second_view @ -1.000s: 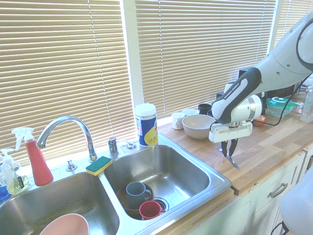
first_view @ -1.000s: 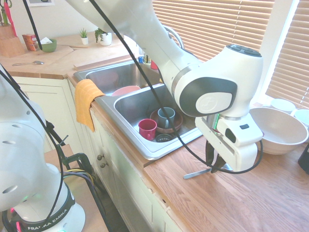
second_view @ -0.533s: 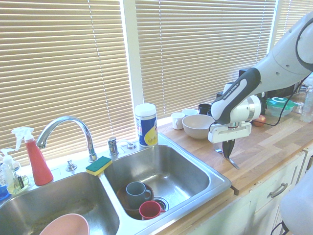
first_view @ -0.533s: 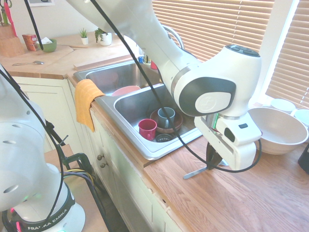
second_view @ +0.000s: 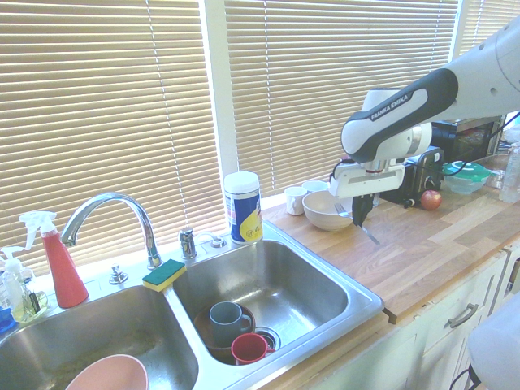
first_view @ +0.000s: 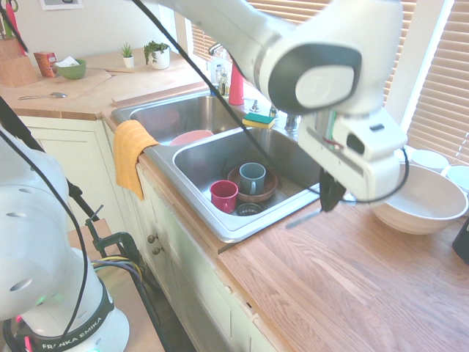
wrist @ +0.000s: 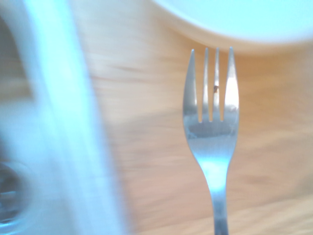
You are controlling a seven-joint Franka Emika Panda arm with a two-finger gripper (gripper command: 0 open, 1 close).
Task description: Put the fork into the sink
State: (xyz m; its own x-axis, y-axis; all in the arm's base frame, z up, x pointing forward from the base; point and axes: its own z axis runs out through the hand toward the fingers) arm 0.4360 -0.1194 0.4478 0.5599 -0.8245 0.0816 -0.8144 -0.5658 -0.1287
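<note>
The fork (first_view: 303, 218) hangs in the air above the wooden counter, close to the right rim of the sink (first_view: 220, 220). My gripper (first_view: 329, 196) is shut on it, with the handle sticking out toward the sink. From the other side, the fork (second_view: 370, 236) pokes out below the gripper (second_view: 358, 216), in front of the white bowl. The sink (second_view: 357, 294) lies below and to the left there. In the wrist view the fork's tines (wrist: 211, 100) show sharp over blurred wood, with the sink rim (wrist: 73, 127) to one side.
The near basin holds a grey mug (first_view: 251, 177) on a brown plate and a red cup (first_view: 223, 195). A pink bowl (first_view: 190, 137) sits in the other basin. A big white bowl (first_view: 419, 196) stands just behind the gripper. An orange cloth (first_view: 130, 154) hangs over the counter edge.
The gripper's fingers closed on the fork where it lay on the counter. The arm then lifted it off the wood and carried it up and back, nearer the sink rim and the bowl.
</note>
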